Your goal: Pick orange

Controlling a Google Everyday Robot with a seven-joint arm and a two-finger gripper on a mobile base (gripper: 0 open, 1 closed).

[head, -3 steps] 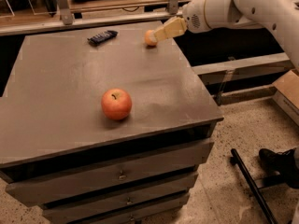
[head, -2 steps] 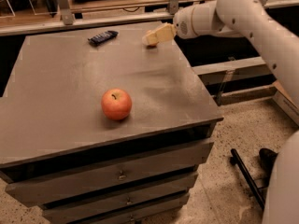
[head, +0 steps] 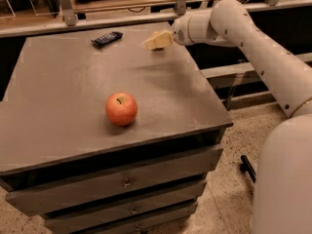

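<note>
So the gripper (head: 157,40) sits at the far edge of the table (head: 58,96), roughly 1 o'clock from the apple (head: 121,108). It looks to be hanging a bit above the top rather than resting on it. Honestly I can't tell whether it's spread apart or clamped on something; the tip is just one pale yellowish lump.

The orange is the tricky bit. I don't see it lying anywhere on the table on its own, so my guess is it's hidden behind that lump. The only other stuff up there is the apple near the middle and a dark bar (head: 107,38) at 11 o'clock from it.

How I'd handle this step: if the orange is in the grip, go straight up, slowly, and keep the squeeze steady, since a smooth round fruit likes to roll out. The table edge is right there at 3 o'clock of the gripper, so a drop probably ends up on the floor. If it isn't in hand yet, re-centre over it before closing. Either way, stay away from the apple; that's the wrong fruit.
</note>
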